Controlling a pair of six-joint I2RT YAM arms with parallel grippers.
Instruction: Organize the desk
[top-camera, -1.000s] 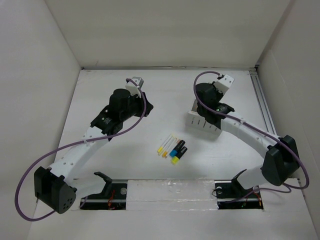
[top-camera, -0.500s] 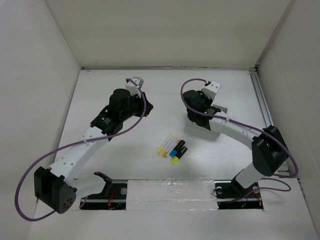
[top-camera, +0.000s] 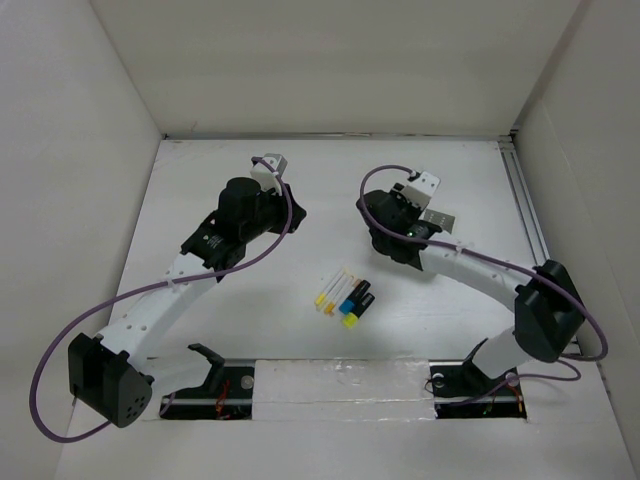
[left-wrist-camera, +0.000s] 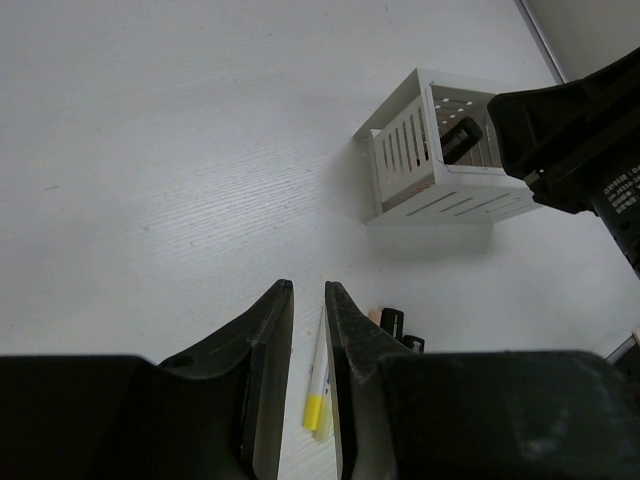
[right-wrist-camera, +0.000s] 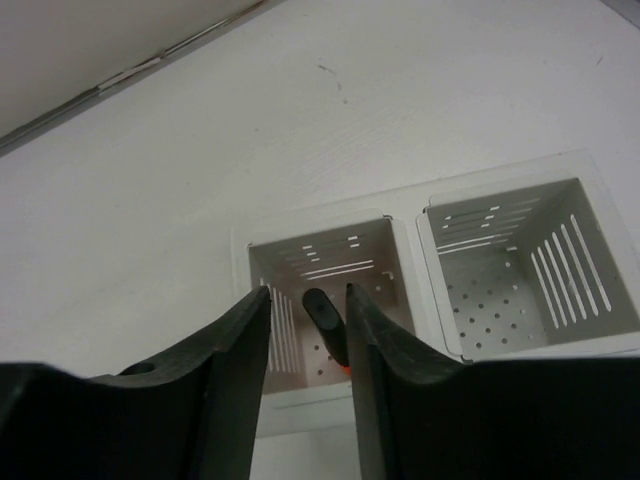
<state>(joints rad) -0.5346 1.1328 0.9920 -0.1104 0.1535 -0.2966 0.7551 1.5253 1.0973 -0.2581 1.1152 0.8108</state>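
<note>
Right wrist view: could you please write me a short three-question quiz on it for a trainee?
1. True or false: both compartments of the holder contain a marker.
2. Where is the dark marker? A) in the compartment seen between the fingers; B) in the other compartment; C) lying flat on the desk.
3. How many compartments does the holder have?
Key: 1 false; 2 A; 3 two.
</note>
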